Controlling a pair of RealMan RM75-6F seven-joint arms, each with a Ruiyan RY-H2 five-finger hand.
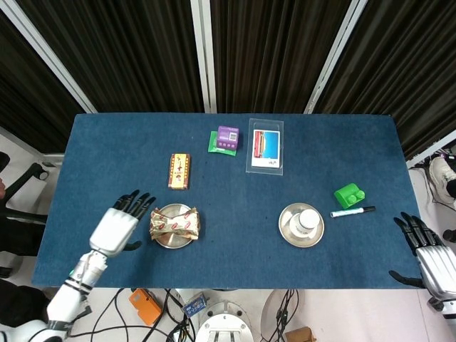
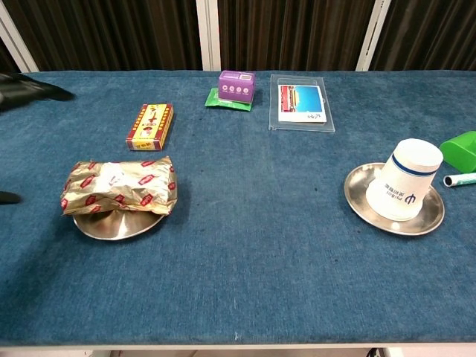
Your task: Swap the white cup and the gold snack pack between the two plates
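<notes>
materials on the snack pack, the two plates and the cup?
Gold snack pack: looks like metallised foil film, glossy and crinkled, with red printed logos.
Left plate and right plate: probably stainless steel, going by the brushed silver sheen and reflections.
White cup: likely paper, matte white with a blue band and printed mark; standing upside down.

Left hand (image 1: pixel 116 226) hovers empty at the near left, fingers spread; right hand (image 1: pixel 432 255) likewise at the near right.
</notes>
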